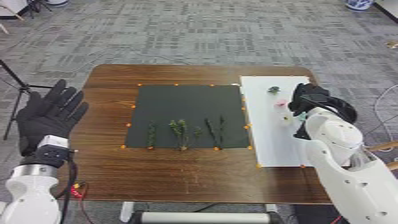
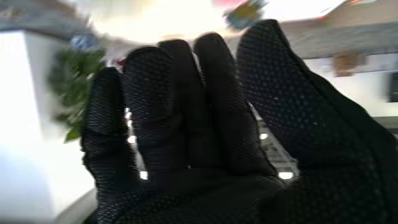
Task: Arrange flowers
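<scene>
My right hand [image 1: 322, 102] is over the right part of the white board [image 1: 271, 145], above or beside the flowers. The right wrist view has the hand [image 2: 195, 185] open, fingers extended, nothing held. On the board lie a dark bluish flower [image 1: 274, 90], a pink one [image 1: 282, 103] and a small pale yellowish one [image 1: 287, 119]. A light green item [image 1: 302, 116] is partly hidden by the hand. Several green stems stand out on the black mat [image 1: 187, 105], among them a thin one [image 1: 151, 135] and a bushier one [image 1: 180, 132]. My left hand [image 1: 51, 112] is open at the table's left side.
Small orange marks edge the mat and board on the brown table [image 1: 178, 175]. A black tripod stand [image 1: 18, 87] is at the far left. Green foliage [image 2: 78, 82] appears beyond the fingers in the right wrist view.
</scene>
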Action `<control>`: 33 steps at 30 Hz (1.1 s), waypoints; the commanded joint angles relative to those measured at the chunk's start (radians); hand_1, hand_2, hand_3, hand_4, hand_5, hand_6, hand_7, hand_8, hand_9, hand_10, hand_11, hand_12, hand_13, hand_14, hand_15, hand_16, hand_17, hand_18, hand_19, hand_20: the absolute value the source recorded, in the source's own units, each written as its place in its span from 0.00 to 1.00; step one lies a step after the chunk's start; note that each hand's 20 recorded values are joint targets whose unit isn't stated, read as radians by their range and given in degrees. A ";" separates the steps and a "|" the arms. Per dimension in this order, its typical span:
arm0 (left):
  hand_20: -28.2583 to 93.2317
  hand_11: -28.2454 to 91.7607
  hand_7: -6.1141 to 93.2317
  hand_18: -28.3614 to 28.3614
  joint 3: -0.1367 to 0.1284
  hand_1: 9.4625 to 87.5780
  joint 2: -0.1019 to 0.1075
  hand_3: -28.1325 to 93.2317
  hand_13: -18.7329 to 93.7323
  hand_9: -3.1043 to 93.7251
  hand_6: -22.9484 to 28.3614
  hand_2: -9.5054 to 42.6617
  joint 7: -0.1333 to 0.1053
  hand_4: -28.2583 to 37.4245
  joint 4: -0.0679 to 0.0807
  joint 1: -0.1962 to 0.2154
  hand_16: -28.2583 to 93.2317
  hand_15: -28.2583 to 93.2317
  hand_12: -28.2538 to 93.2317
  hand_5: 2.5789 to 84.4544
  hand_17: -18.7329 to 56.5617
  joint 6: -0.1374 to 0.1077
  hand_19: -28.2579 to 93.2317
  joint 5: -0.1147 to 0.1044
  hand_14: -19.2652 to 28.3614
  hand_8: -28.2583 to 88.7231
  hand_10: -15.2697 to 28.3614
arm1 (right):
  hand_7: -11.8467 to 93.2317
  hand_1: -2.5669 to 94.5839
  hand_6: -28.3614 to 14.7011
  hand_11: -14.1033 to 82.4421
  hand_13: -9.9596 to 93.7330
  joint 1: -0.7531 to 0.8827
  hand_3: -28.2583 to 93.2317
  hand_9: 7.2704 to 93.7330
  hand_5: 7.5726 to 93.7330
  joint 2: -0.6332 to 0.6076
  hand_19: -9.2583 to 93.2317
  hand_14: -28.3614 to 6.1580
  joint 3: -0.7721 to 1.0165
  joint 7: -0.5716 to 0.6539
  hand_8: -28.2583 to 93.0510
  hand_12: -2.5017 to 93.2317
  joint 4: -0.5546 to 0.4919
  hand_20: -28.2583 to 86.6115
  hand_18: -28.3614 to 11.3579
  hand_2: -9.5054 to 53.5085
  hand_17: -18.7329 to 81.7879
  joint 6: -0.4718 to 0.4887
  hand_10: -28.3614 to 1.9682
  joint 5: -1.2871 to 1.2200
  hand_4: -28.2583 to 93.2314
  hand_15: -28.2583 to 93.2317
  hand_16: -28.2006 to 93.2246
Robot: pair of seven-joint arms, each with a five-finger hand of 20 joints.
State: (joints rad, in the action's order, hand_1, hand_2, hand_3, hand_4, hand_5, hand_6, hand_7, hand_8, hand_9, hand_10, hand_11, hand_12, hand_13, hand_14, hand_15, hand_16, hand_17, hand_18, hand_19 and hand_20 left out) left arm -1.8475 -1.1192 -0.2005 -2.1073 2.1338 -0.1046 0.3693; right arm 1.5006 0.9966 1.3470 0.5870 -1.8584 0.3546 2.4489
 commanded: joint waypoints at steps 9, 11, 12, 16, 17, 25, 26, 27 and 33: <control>0.29 0.38 0.15 0.76 -0.012 0.20 -0.002 0.83 0.35 0.33 0.63 0.47 -0.023 0.00 0.001 0.009 0.20 0.40 0.30 0.43 0.10 -0.019 0.53 -0.037 0.74 0.17 0.74 | 0.22 0.45 0.47 0.27 0.63 0.047 0.85 0.58 0.59 0.036 0.82 0.46 -0.028 0.067 0.15 0.19 0.028 0.62 0.12 0.00 0.44 0.022 0.39 -0.050 0.00 0.79 0.49; 0.29 0.38 0.15 0.76 -0.014 0.20 -0.002 0.83 0.35 0.33 0.63 0.47 -0.018 0.00 0.001 0.012 0.20 0.40 0.30 0.43 0.10 -0.013 0.53 -0.032 0.74 0.17 0.74 | 0.22 0.47 0.48 0.27 0.63 0.045 0.82 0.58 0.59 0.039 0.82 0.47 -0.033 0.067 0.15 0.19 0.040 0.62 0.11 0.00 0.44 0.012 0.39 -0.056 0.00 0.78 0.49; 0.29 0.38 0.16 0.76 -0.013 0.20 -0.003 0.83 0.35 0.33 0.63 0.47 -0.017 0.00 0.001 0.012 0.20 0.40 0.30 0.43 0.10 -0.009 0.53 -0.034 0.74 0.17 0.74 | 0.22 0.48 0.48 0.27 0.63 0.046 0.80 0.58 0.60 0.041 0.82 0.47 -0.035 0.059 0.15 0.19 0.048 0.62 0.12 0.00 0.44 0.007 0.40 -0.046 0.00 0.78 0.48; 0.29 0.38 0.15 0.76 -0.010 0.20 -0.010 0.83 0.35 0.34 0.63 0.47 -0.016 0.00 0.003 0.011 0.20 0.40 0.30 0.43 0.10 -0.006 0.53 -0.033 0.74 0.17 0.74 | 0.24 0.50 0.52 0.28 0.65 0.047 0.79 0.61 0.62 0.045 0.82 0.50 -0.061 0.048 0.15 0.20 0.083 0.62 0.12 0.00 0.44 -0.063 0.44 -0.023 0.00 0.78 0.48; 0.29 0.38 0.15 0.76 -0.009 0.20 -0.012 0.83 0.35 0.34 0.63 0.47 -0.016 0.00 0.002 0.013 0.20 0.40 0.30 0.43 0.10 -0.006 0.53 -0.034 0.74 0.17 0.74 | 0.24 0.51 0.53 0.28 0.65 0.046 0.79 0.62 0.63 0.041 0.82 0.50 -0.076 0.054 0.15 0.20 0.094 0.62 0.12 0.00 0.45 -0.100 0.46 -0.007 0.00 0.78 0.49; 0.29 0.38 0.15 0.76 -0.022 0.20 -0.024 0.83 0.36 0.34 0.63 0.47 -0.020 0.00 0.002 0.020 0.20 0.40 0.30 0.43 0.10 -0.002 0.53 -0.035 0.75 0.17 0.74 | 0.45 0.66 0.67 0.26 0.74 0.062 0.76 0.86 0.75 0.035 0.83 0.55 -0.095 0.050 0.27 0.47 0.106 0.63 0.16 0.00 0.49 -0.247 0.68 0.043 0.00 0.84 0.53; 0.29 0.38 0.15 0.76 -0.026 0.20 -0.027 0.82 0.36 0.34 0.63 0.47 -0.022 0.00 0.001 0.025 0.20 0.40 0.30 0.43 0.10 -0.003 0.53 -0.039 0.75 0.17 0.74 | 0.47 0.66 0.68 0.26 0.74 0.063 0.77 0.86 0.75 0.034 0.83 0.55 -0.095 0.053 0.28 0.47 0.100 0.63 0.16 0.00 0.49 -0.261 0.68 0.044 0.00 0.84 0.53; 0.29 0.38 0.15 0.76 -0.031 0.20 -0.030 0.82 0.36 0.34 0.63 0.47 -0.024 0.00 0.001 0.029 0.20 0.40 0.30 0.43 0.10 -0.002 0.53 -0.043 0.75 0.17 0.74 | 0.47 0.66 0.68 0.26 0.74 0.062 0.77 0.87 0.76 0.034 0.83 0.55 -0.094 0.052 0.28 0.48 0.093 0.63 0.16 0.00 0.50 -0.275 0.68 0.038 0.00 0.84 0.53; 0.29 0.38 0.15 0.76 -0.096 0.17 -0.047 0.78 0.36 0.34 0.63 0.53 -0.034 0.00 -0.006 0.061 0.20 0.40 0.30 0.44 0.10 -0.008 0.53 -0.060 0.75 0.17 0.74 | 0.46 0.66 0.67 0.27 0.75 0.037 0.79 0.88 0.77 0.024 0.83 0.56 -0.130 -0.008 0.29 0.49 0.003 0.63 0.16 0.00 0.50 -0.387 0.68 0.040 0.00 0.82 0.56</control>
State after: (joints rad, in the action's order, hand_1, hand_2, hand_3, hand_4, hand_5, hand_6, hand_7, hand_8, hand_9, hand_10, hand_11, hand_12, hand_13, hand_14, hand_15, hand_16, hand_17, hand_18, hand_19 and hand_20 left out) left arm -1.8832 -1.1429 -0.2170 -2.1077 2.1484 -0.1122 0.3298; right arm 1.5564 1.0309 1.2522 0.6413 -1.7670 0.0762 2.4760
